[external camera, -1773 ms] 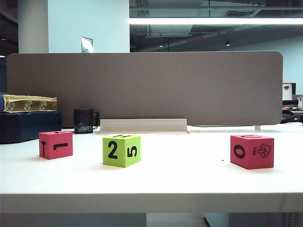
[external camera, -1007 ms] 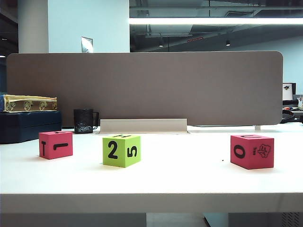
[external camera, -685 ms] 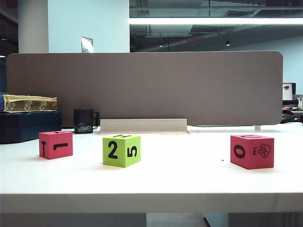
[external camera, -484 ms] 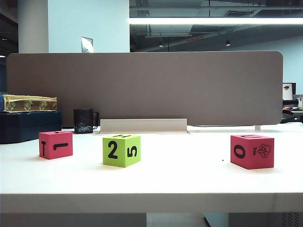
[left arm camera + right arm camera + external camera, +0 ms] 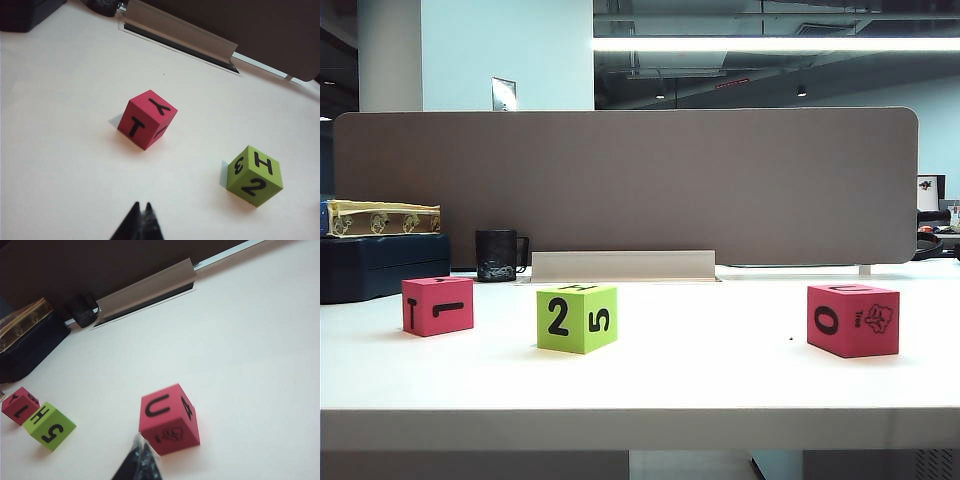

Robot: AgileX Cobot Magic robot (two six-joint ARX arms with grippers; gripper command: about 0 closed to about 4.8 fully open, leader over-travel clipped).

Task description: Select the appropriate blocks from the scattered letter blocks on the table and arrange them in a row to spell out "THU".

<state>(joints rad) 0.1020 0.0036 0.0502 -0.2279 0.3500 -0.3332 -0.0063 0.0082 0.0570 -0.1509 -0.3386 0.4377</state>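
Note:
Three letter blocks sit apart on the white table. At the left is a pinkish-red block with T and Y faces. Near it sits a lime green block showing 2, 5 and H. Far right lies a pinkish-red block with U on top. Neither arm shows in the exterior view. My left gripper is shut and empty, short of the T block. My right gripper is shut and empty, its tips still well short of the U block.
A brown-grey divider panel stands along the back with a pale metal strip at its foot. A black mug and a dark box with a yellow-edged item on top sit at the back left.
In the exterior view the three blocks have not moved and no arm has come into sight.

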